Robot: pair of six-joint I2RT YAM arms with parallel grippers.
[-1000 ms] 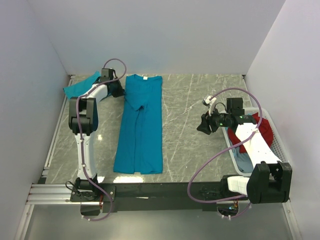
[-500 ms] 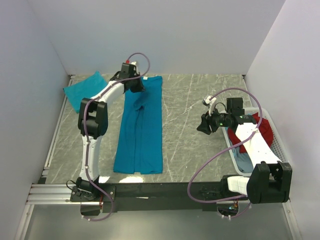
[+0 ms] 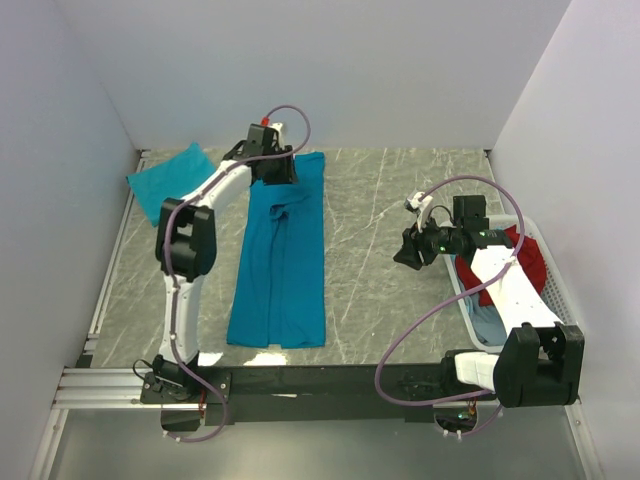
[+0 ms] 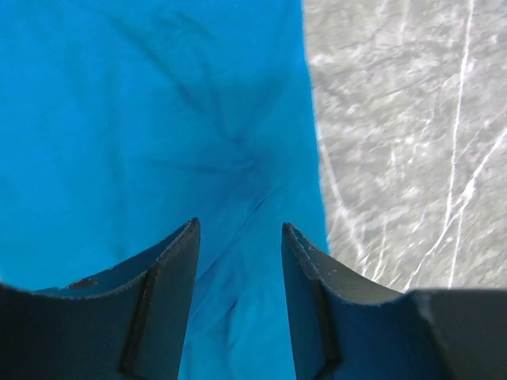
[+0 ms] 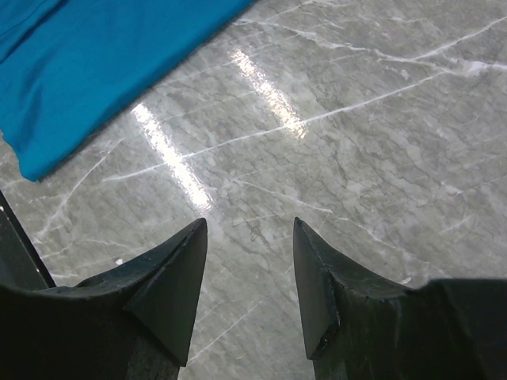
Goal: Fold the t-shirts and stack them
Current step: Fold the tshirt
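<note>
Hovering over the far end of the long t-shirt (image 3: 280, 270), the left gripper (image 4: 238, 229) shows its jaws spread with nothing between them; wrinkled teal cloth lies beneath, its right edge meeting the grey marble table (image 3: 380, 300). This shirt is laid out in a narrow strip running from far to near, left of the table's middle. A second, folded t-shirt (image 3: 165, 175) sits in the far left corner, well apart from the strip. The right gripper (image 5: 247, 226) hangs over bare marble on the right side, jaws likewise parted and empty. Just right of it stands a white basket (image 3: 556, 292) holding a red garment (image 3: 528, 262).
</note>
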